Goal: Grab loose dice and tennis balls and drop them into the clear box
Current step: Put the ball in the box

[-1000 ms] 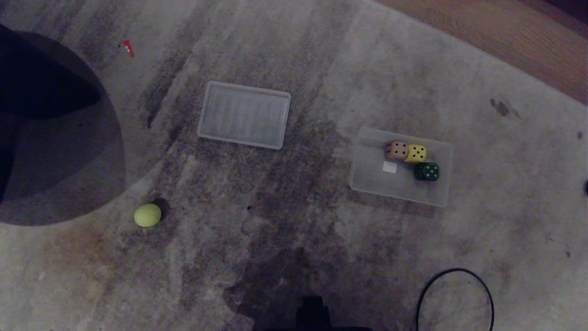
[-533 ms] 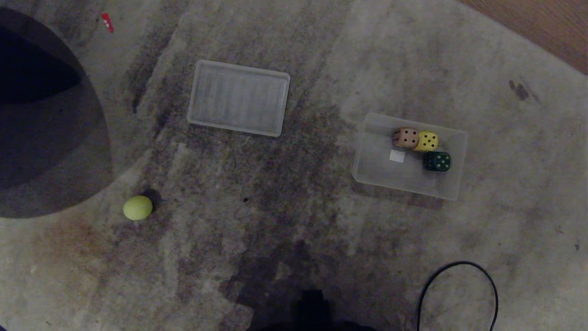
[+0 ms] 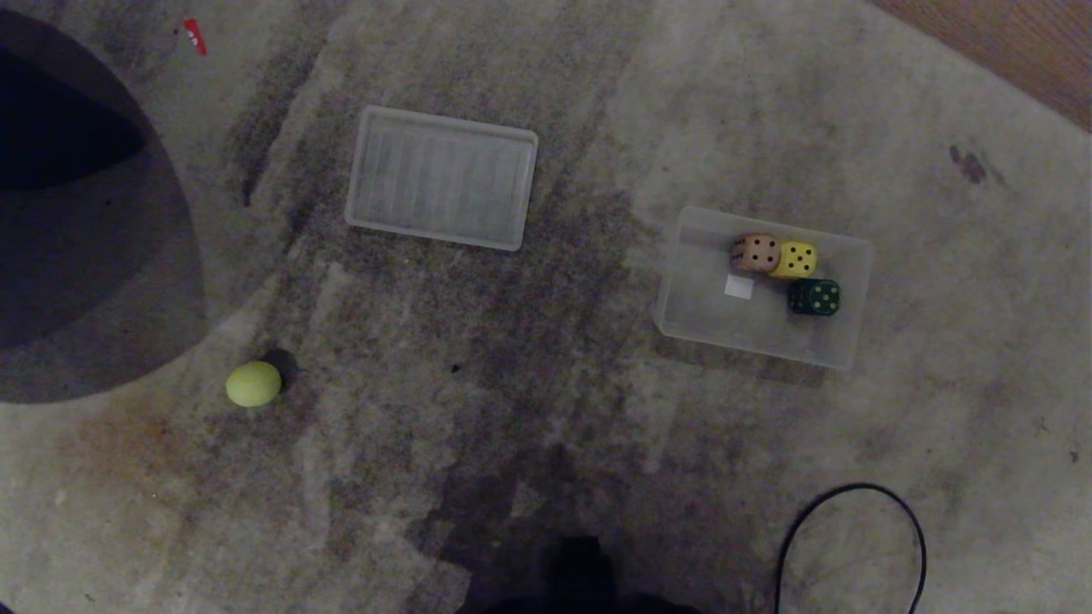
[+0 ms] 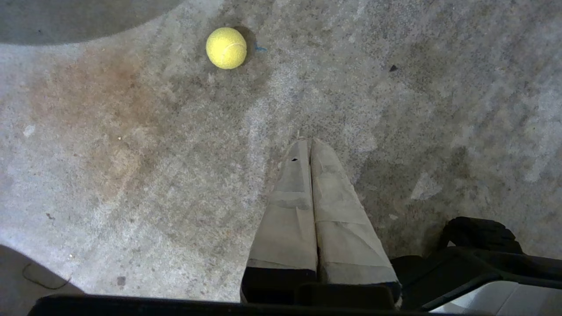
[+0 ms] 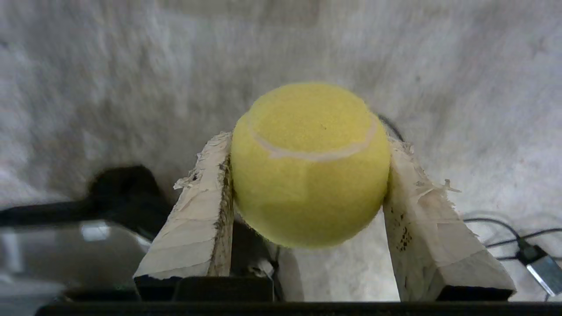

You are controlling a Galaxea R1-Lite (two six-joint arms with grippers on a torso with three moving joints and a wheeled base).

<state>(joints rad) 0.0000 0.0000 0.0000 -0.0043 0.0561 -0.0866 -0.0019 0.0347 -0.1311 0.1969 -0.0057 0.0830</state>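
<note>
Yellow-green tennis ball clamped in right tool; carpet between lid and clear box open.

I see a fuzzy yellow-green felt tennis ball between frayed, tape-wrapped tan gripper pads. The grey carpet looks matt and rough; the translucent plastic box and ribbed plastic lid look smooth.
</note>
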